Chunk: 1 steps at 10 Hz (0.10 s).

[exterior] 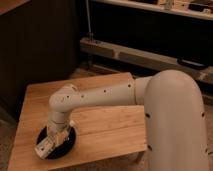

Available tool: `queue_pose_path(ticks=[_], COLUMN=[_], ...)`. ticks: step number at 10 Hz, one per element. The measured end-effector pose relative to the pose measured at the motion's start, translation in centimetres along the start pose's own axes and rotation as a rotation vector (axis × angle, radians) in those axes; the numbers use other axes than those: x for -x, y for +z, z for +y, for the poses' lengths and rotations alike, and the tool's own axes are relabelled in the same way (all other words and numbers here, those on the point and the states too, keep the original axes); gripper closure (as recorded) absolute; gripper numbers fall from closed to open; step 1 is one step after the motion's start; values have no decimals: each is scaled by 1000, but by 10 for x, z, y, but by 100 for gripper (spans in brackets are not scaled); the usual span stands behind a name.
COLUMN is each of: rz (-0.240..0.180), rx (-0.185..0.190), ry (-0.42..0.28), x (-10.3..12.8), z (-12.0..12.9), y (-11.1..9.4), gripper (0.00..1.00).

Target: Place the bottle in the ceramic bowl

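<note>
The ceramic bowl [66, 145] is a black round dish near the front left corner of the wooden table [107, 125]. My gripper [51, 140] slants down over the bowl's left half and reaches into it. It is open at the bottle [43, 147], a small white cylinder that lies tilted low over the bowl's left rim. The wrist and gripper hide much of the bowl's inside.
My white arm [105, 97] stretches across the table from the right, with its large shoulder at the right edge. Dark cabinets stand behind the table. A low metal shelf rail [145, 57] runs along the back.
</note>
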Motion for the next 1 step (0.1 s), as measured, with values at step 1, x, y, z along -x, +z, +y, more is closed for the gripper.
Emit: queue_pose_path(ticks=[1], rz=[11], rx=[-4], ry=[5], x=[-2], z=[0], y=[-1], gripper=[20])
